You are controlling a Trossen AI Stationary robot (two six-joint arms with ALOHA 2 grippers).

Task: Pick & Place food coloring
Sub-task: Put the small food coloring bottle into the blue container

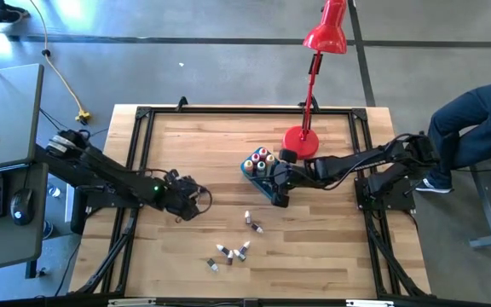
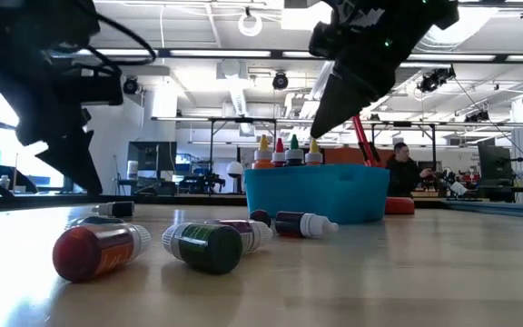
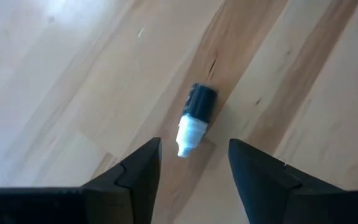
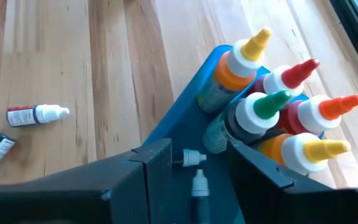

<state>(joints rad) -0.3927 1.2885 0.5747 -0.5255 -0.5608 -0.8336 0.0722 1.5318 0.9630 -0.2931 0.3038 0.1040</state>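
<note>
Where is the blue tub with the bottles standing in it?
In the high view the tub sits right of the table's middle, beside the red lamp, with the right hand at its edge.

Upright bottles (image 1: 261, 159) in the tub (image 1: 252, 173) (lamp base (image 1: 300, 141) just beside), loose bottles (image 1: 231, 251) on the table (image 1: 203, 145).

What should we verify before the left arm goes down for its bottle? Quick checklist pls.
1. Left gripper open: ok, fingers spread.
2. Dark bottle lined up with the finger gap: ok, it lies on the wood, white cap toward the gap.
3. Bottle not yet gripped: ok, fingers clear of it.
4. Right gripper away from the left arm: ok, it is at the teal tub.
5. Room left in the tub: cannot tell; upright bottles crowd the visible part.
</note>
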